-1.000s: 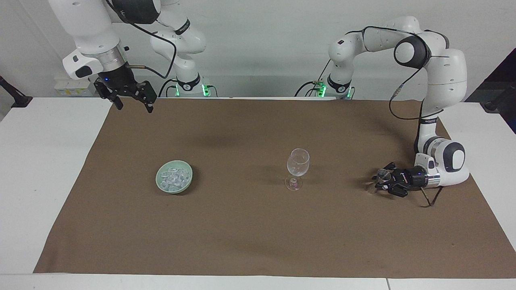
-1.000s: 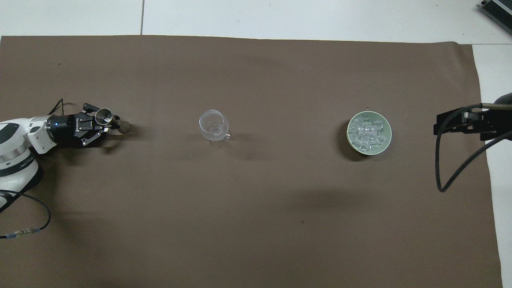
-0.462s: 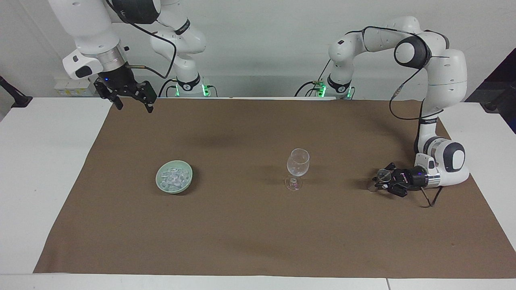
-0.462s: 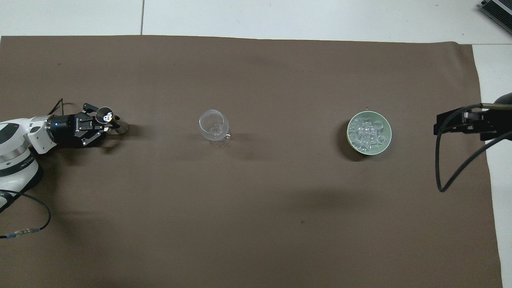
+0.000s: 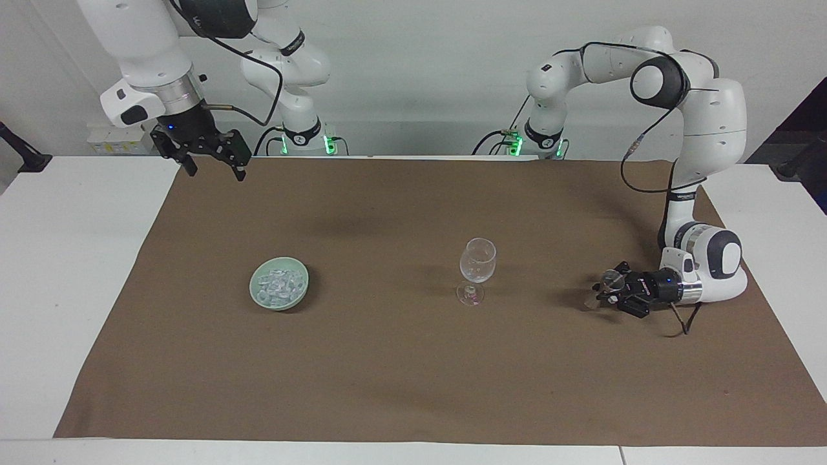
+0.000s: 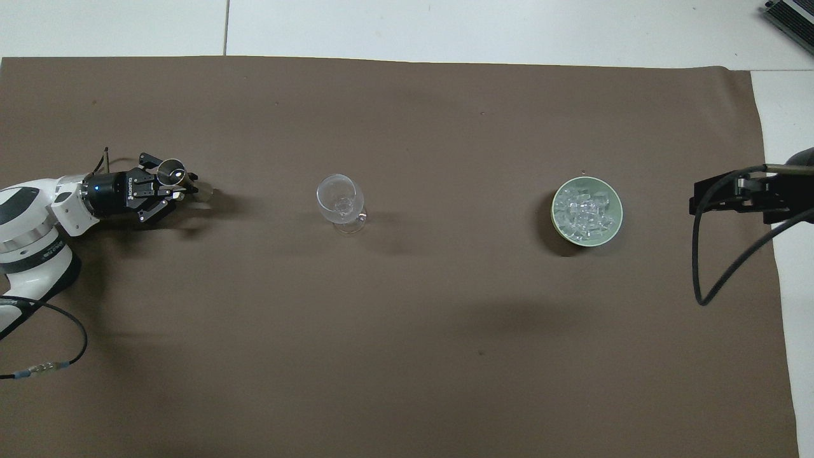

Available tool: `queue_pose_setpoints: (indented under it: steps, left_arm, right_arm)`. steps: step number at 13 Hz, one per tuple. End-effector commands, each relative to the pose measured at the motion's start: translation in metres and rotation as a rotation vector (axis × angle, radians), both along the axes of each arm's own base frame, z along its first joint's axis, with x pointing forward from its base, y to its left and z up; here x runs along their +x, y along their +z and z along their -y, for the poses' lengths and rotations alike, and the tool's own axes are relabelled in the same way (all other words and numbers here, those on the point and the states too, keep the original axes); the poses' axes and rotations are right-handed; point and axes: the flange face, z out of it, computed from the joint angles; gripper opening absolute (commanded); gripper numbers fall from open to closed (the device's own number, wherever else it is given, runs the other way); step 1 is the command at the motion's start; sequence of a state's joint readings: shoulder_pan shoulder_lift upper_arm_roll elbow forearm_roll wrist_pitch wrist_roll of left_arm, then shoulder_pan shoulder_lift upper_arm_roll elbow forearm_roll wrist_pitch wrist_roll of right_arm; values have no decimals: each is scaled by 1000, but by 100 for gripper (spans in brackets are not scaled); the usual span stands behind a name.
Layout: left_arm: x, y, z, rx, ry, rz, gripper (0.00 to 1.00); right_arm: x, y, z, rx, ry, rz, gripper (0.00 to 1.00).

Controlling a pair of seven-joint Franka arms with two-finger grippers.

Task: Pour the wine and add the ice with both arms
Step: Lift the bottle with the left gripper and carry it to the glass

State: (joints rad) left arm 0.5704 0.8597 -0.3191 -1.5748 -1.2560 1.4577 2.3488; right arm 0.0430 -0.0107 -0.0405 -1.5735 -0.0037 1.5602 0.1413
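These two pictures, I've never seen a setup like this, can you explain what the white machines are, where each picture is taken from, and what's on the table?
The white machines are two robot arms bolted at one end of a table, each ending in a black two-finger gripper. One picture looks at them from across the table; the other looks steeply down from above their end. On the brown cloth stand an empty stemmed wine glass and, toward the right arm's end, a green bowl heaped with ice. The left gripper, low over the cloth at its own end, holds a small clear glass vessel. The right gripper waits raised, fingers open, over the cloth's edge.
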Motion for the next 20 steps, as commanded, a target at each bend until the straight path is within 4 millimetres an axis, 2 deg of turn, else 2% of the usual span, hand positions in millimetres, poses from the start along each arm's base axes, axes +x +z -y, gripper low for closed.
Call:
queue_pose_setpoints:
  steps: [1,2,3,4,8,10,12,15,20]
  left_arm:
    - [7,17,17,-50,-8,33,0]
    - [9,31,23,-49,-14,48,0]
    - [12,44,40,-49,-34,59,0]
    - [14,53,49,-53,-30,65,0]
    - [19,67,101,-78,-33,64,0]
    - [12,80,125,-45,-56,66,0]
    - [8,90,138,-5,-55,69,0]
    - [1,111,137,61,-28,82,0]
    - [-24,117,154,161,-8,46,0]
  right_arm:
    - [-1,3,4,10,15,-7,100]
    - [-1,3,4,10,15,-7,100]
    - [-1,3,4,10,15,-7,100]
    - [-1,3,4,10,15,-7,100]
    - [-1,3,4,10,15,-7,100]
    - [-1,3,4,10,15,-7,100]
    - [-1,3,4,10,15,-7,100]
    - [-1,3,4,10,15,-7,100]
    - [-1,3,4,10,15,-7,100]
